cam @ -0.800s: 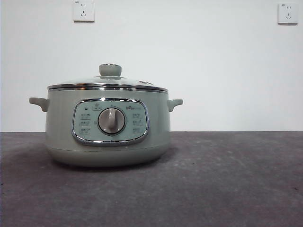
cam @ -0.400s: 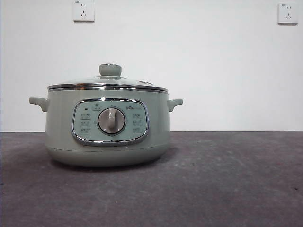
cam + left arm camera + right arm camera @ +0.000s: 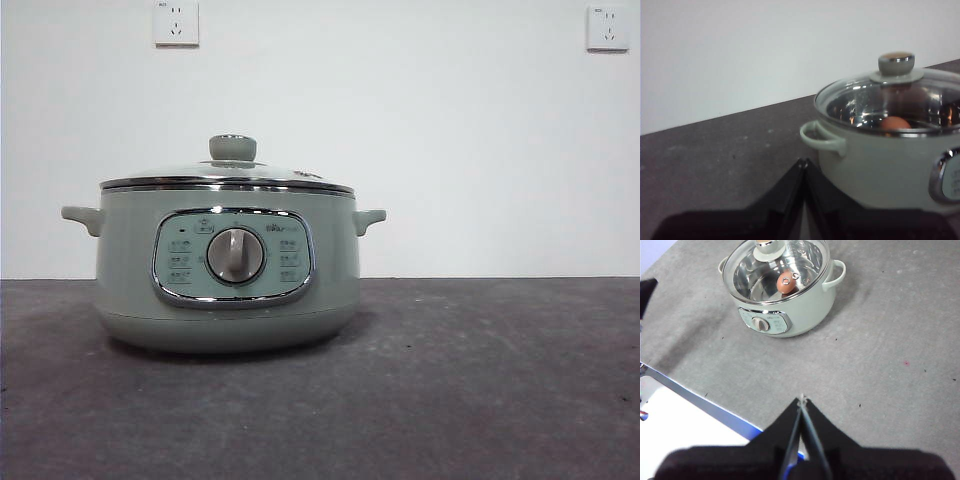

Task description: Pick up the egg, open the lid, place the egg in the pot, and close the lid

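Both sets of jaws are pressed together with nothing between them: the left gripper [image 3: 803, 165] is well above the table, well clear of the pot's [image 3: 880, 170] side handle [image 3: 822, 137], and the right gripper [image 3: 801, 402] hangs high and well back, looking down on the whole scene. From across the room neither arm shows at all in the level view, only the pot [image 3: 228, 265] on the grey table [image 3: 480, 380] with the wall sockets [image 3: 176, 22] behind it. Moving across, the lid [image 3: 228, 172] rests flat on the rim, its steel edge level all round and the knob [image 3: 232, 148] upright in the middle. Through the glass the egg [image 3: 785, 282] lies on the shiny floor of the pot, also visible as a brown curve [image 3: 895, 123] from the left arm's camera. So by my reckoning the job looks finished, and the only risk left is clumsy parting. The left gripper is the worry: it is well clear of the handle, but a sideways swing could clip it and shove the pot, rattling the lid off its seat or rolling the egg hard against the steel wall. The right one is far enough away to do no harm unless it drops straight down.
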